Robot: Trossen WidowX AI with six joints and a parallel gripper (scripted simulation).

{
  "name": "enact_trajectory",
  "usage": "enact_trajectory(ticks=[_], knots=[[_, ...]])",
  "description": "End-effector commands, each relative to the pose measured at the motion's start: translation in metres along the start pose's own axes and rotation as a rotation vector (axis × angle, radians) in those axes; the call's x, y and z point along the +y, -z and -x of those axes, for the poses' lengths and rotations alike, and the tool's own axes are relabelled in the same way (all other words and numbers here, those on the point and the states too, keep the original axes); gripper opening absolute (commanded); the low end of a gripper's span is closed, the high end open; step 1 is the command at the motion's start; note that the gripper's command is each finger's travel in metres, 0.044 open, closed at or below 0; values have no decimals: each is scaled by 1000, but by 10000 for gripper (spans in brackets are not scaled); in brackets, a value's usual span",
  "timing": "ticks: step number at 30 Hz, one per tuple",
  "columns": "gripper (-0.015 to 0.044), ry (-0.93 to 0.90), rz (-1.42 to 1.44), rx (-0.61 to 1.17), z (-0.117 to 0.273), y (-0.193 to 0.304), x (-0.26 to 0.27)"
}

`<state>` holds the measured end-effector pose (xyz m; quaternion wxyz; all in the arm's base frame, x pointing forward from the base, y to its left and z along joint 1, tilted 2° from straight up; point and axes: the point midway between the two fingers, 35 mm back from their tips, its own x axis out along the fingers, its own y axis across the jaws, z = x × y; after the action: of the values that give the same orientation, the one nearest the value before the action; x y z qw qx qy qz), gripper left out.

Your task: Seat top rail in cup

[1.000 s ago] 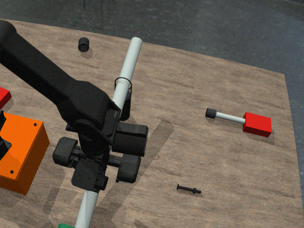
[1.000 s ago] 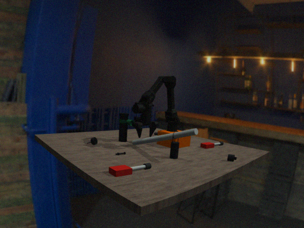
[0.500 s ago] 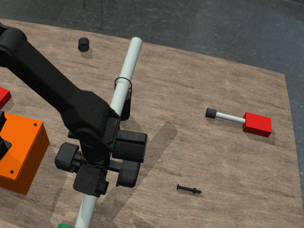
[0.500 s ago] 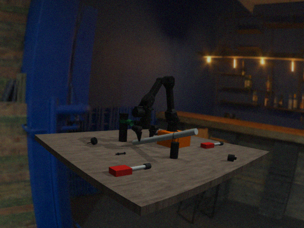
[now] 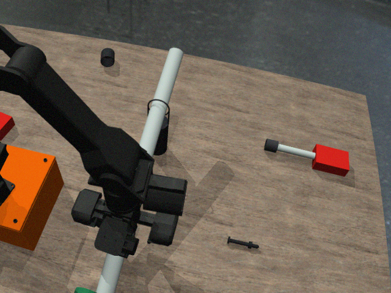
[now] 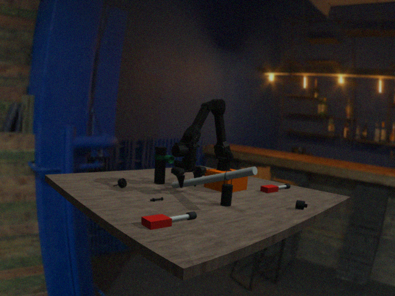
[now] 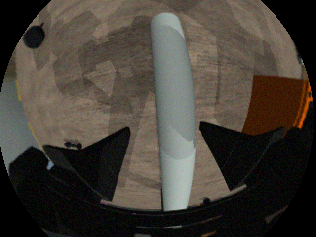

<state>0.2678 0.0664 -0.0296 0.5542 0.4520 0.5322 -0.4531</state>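
The pale fence rail (image 5: 168, 77) (image 6: 242, 172) (image 7: 173, 89) passes through the wire loop (image 5: 157, 99) on the small black post (image 5: 162, 141) (image 6: 226, 195). It slopes down to its cut end, low near the foot of the big black post (image 6: 159, 173). The green band and cup (image 5: 83, 290) (image 6: 170, 158) hang near that post's top, above the cut end; the cup is outside the wrist view. My gripper (image 5: 124, 220) (image 6: 189, 181) (image 7: 165, 128) is open, its fingers on either side of the rail, with a gap on both sides in the wrist view. It holds nothing.
An orange box (image 5: 31, 170) (image 6: 239, 185) stands beside the arm. Red blocks (image 5: 331, 160) (image 6: 156, 221) with capped rods, a black bolt (image 5: 241, 243) (image 6: 157, 199) (image 7: 73, 145), a black cap (image 5: 107, 58) (image 6: 299, 205) and a round black piece (image 6: 121, 182) (image 7: 35, 37) lie around the table.
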Motion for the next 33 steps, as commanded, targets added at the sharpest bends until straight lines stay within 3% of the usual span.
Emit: enact_trajectory(ticks=[1,6,21,26,33], knots=[[361,5,0,4,-3,1,-1],[230,5,0,4,-3,1,-1],[130,5,0,4,-3,1,-1],[0,6,0,3,1,0,-2],[0,14,-4,-47,14,-2,-2]])
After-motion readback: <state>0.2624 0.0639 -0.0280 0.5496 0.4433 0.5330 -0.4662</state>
